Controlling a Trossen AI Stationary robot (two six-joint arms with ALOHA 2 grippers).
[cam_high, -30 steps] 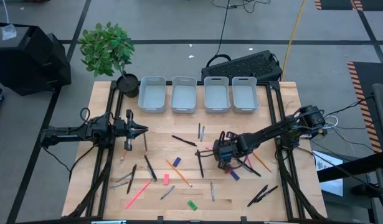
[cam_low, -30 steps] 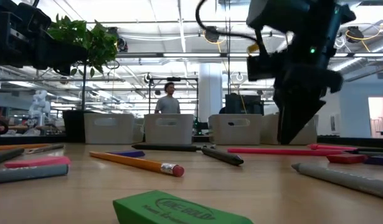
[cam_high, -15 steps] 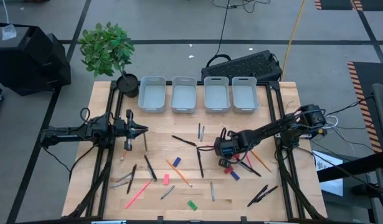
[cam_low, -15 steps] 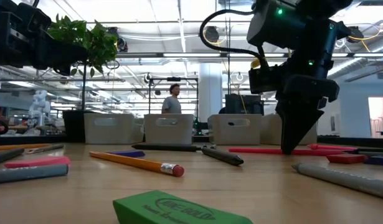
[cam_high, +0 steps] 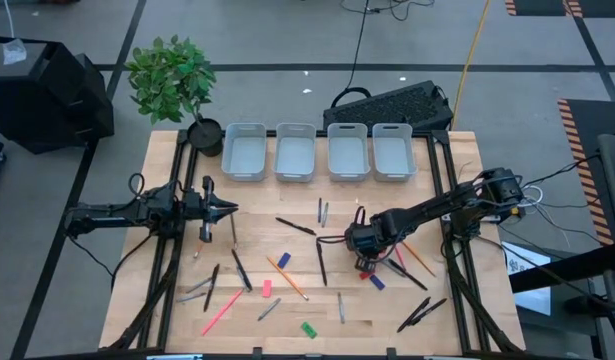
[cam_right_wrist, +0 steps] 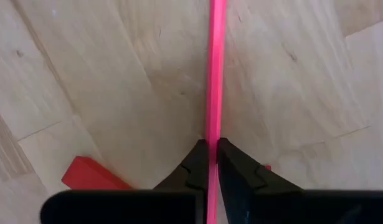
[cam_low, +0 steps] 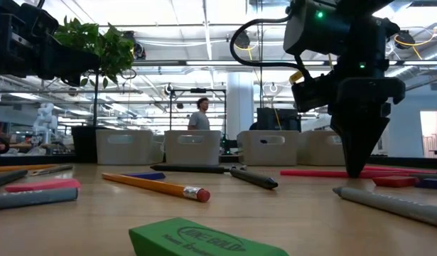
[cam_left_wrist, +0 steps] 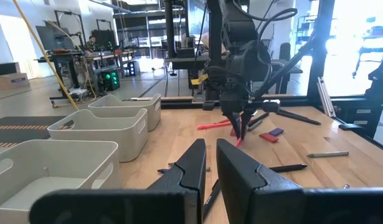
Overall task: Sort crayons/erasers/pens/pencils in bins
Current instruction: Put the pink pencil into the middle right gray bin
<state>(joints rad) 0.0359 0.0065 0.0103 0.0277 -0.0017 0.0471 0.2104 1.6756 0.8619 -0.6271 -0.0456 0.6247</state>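
Observation:
My right gripper (cam_high: pixel 361 244) stands at the table's middle right, fingers pointing down, shut on a thin pink stick (cam_right_wrist: pixel 214 68) that lies on the wood (cam_low: pixel 314 173). A red eraser (cam_right_wrist: pixel 91 175) lies close beside it, and a blue eraser (cam_high: pixel 377 283) lies a little nearer. Other erasers are spread over the table: blue (cam_high: pixel 284 259), pink (cam_high: pixel 267 288), green (cam_low: pixel 204 239). Four pale bins (cam_high: pixel 295 152) stand in a row at the far edge. My left gripper (cam_high: pixel 231 209) waits part open at the table's left, holding nothing. My right gripper pinches the pink stick's two long sides (cam_right_wrist: pixel 212 138) between its two fingers. The fingers come from above and point straight down. In the low view the stick lies flat on the table under the fingertips (cam_low: pixel 358 169).
Pens, pencils and crayons lie loose over the table's middle and near half, among them an orange pencil (cam_low: pixel 158 186) and grey pens (cam_low: pixel 392 204). A potted plant (cam_high: pixel 172 80) stands at the far left corner. A person (cam_low: pixel 200 114) shows in the room beyond.
My right gripper has shifted a little toward the table's right edge, straightened from a slant to upright, and its tip has come down onto the pink stick. The stick stays on the table.

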